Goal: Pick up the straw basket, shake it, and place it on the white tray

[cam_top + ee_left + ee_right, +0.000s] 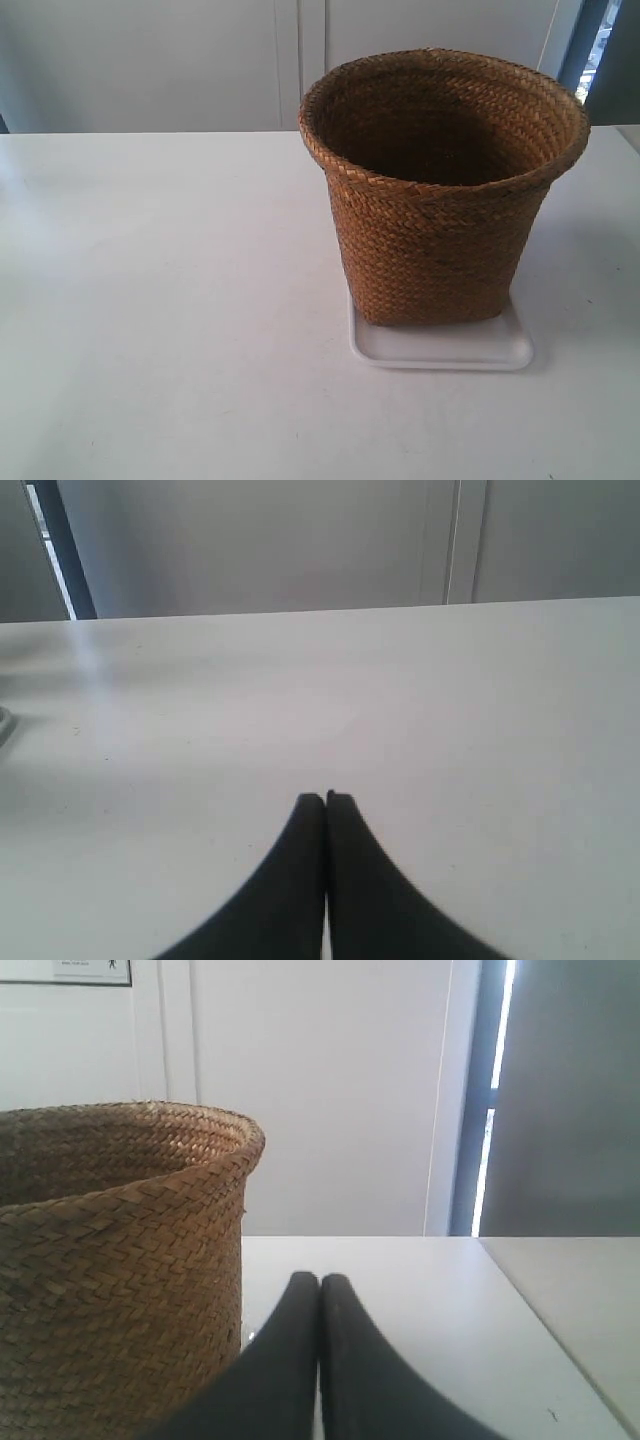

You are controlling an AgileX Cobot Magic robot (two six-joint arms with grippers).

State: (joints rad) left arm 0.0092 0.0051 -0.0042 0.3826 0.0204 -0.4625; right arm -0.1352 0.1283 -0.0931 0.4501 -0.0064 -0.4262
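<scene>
The straw basket (440,190) stands upright on the white tray (445,348), right of the table's middle in the exterior view; its dark inside looks empty. No arm shows in that view. In the right wrist view the basket's woven wall (110,1260) rises close beside my right gripper (320,1280), which is shut on nothing and apart from the basket. My left gripper (326,800) is shut too, low over bare white table, with neither basket nor tray in its view.
A white table (160,300) carries everything. White wall panels (200,60) stand behind it and a dark window frame (585,45) at the far right. The table's edge (520,1280) runs near the right gripper.
</scene>
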